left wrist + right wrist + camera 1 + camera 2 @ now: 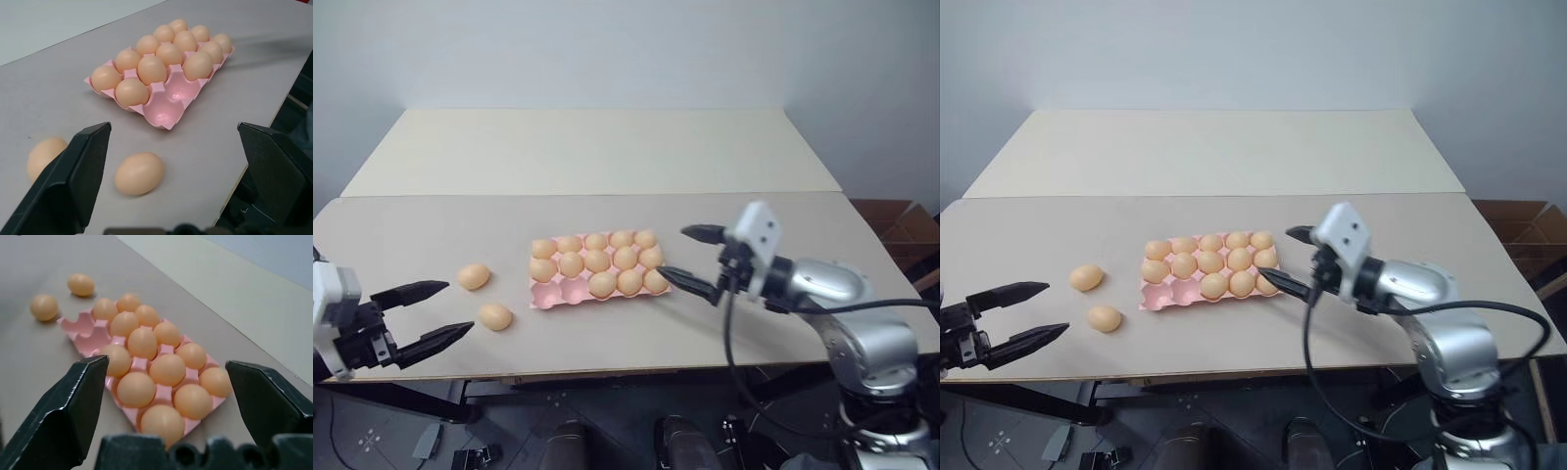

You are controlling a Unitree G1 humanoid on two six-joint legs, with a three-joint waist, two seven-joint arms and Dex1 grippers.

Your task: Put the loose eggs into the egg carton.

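Observation:
The pink egg carton (548, 297) lies mid-table, holding several eggs; its two near-left cups (171, 98) are bare. Two loose eggs rest on the table to its left: one (474, 276) farther back, one (495, 316) nearer the front edge. My left gripper (429, 313) is open at the table's front left, just left of the nearer egg (140, 173), nothing between its fingers. My right gripper (697, 259) is open just right of the carton's right end (215, 401), holding nothing.
A second, paler tabletop (597, 147) adjoins behind. A brown cardboard box (901, 225) stands on the floor at the right. The table's front edge (607, 370) runs close below the loose eggs and the carton.

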